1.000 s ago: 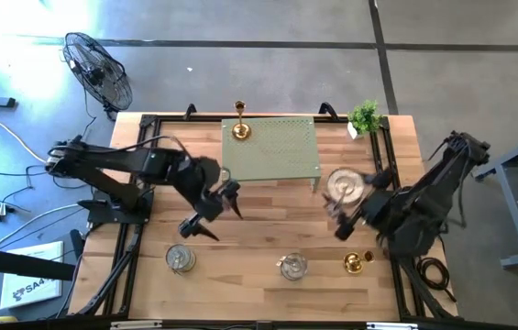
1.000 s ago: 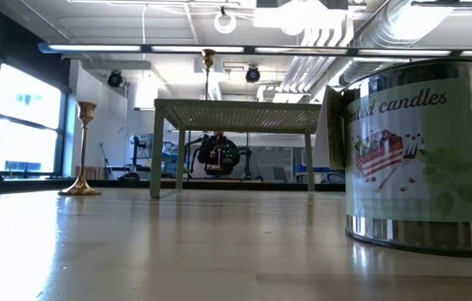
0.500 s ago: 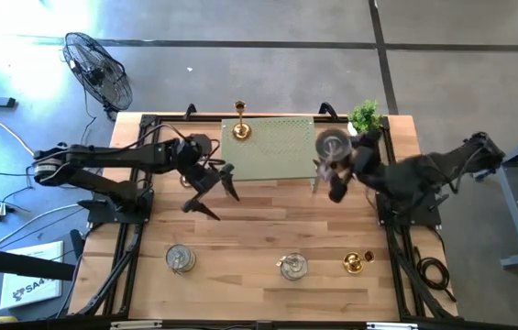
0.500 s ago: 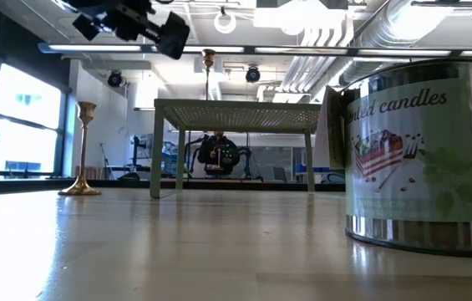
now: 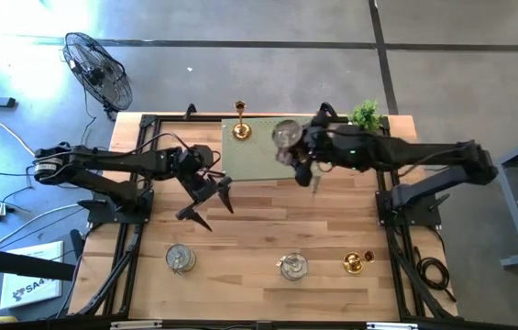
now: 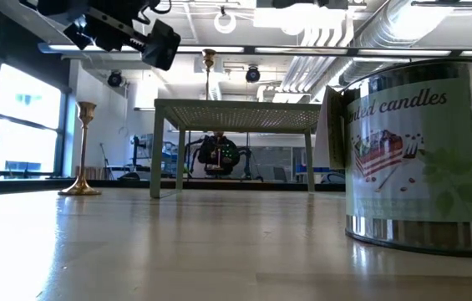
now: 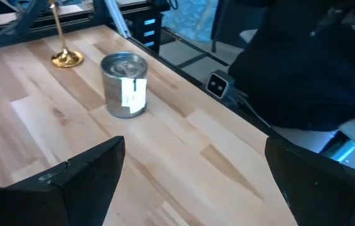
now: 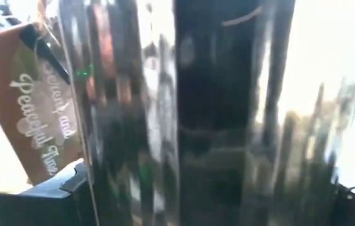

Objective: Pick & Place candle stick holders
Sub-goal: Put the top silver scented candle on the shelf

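My right gripper [image 5: 297,154] reaches out over the green perforated stand [image 5: 268,165], shut on a silvery candle stick holder [image 5: 283,135] with a brown tag [image 8: 29,119]. A gold holder [image 5: 240,129] stands on the stand's far left part. Two more silvery holders [image 5: 181,258] [image 5: 293,266] and a gold one [image 5: 358,263] stand on their bases near the table's near edge. My left gripper [image 5: 206,211] hangs open above bare wood left of centre, nothing between its fingers. In its wrist view it faces a silvery holder [image 7: 125,85] and a gold one [image 7: 64,56]. My right gripper holds the silvery holder by its round side wall [image 8: 183,125], one finger [image 8: 39,198] on either side. The fingers come about level from the table's right. The holder stays roughly upright, its top face showing from above, lifted clear over the green stand.
A small green potted plant [image 5: 364,116] stands at the far right corner. Black rails [image 5: 130,238] run along the table's left and right sides. Open wood lies between the stand and the near row of holders. A fan [image 5: 98,69] stands on the floor beyond the table.
My right gripper has swung from the table's right middle toward the far edge and leftward, carrying the silvery holder until it hangs over the green stand. My left gripper has come down and turned, and its open fingers now show in the low view.
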Action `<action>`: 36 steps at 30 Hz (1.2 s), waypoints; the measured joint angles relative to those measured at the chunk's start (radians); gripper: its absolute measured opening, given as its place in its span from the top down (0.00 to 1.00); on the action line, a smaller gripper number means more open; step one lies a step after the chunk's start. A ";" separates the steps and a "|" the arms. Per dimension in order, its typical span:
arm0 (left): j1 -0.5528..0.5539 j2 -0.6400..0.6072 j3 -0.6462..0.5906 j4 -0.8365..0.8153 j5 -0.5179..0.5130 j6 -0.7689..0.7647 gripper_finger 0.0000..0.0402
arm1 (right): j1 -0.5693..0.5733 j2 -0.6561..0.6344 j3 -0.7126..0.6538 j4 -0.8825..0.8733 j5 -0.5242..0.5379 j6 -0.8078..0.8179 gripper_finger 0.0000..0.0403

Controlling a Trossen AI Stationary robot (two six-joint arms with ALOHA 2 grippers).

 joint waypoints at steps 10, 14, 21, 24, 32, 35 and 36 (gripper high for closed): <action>0.000 0.001 -0.039 0.002 0.030 0.001 0.06 | -0.098 0.137 0.000 0.113 -0.084 -0.026 0.15; 0.000 0.001 -0.053 0.001 0.059 0.018 0.06 | -0.140 0.162 0.000 0.122 -0.128 -0.018 0.15; 0.000 0.001 -0.069 0.000 0.067 0.019 0.06 | -0.247 0.146 -0.125 0.216 -0.208 0.048 0.15; 0.000 0.001 -0.069 0.000 0.073 0.019 0.06 | -0.288 0.117 -0.242 0.357 -0.269 0.075 0.15; 0.000 0.001 -0.069 0.004 0.078 0.019 0.06 | -0.380 0.031 -0.525 0.674 -0.335 0.134 0.15; 0.000 0.001 -0.069 0.012 0.078 0.019 0.06 | -0.417 0.027 -0.608 0.792 -0.356 0.158 0.15; 0.000 0.001 -0.069 0.016 0.078 0.019 0.06 | -0.427 0.027 -0.632 0.827 -0.364 0.164 0.15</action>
